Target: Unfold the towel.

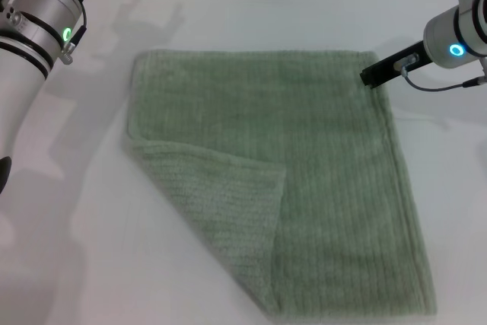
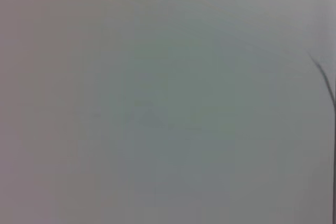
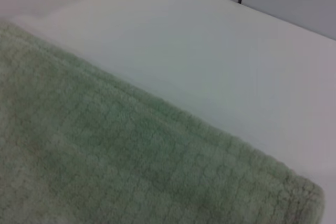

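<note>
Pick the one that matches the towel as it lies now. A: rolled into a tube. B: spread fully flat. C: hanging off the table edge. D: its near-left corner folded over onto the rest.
D: in the head view the towel lies on the table with its near-left corner flap turned over onto it, paler underside up; the rest lies flat.
</note>
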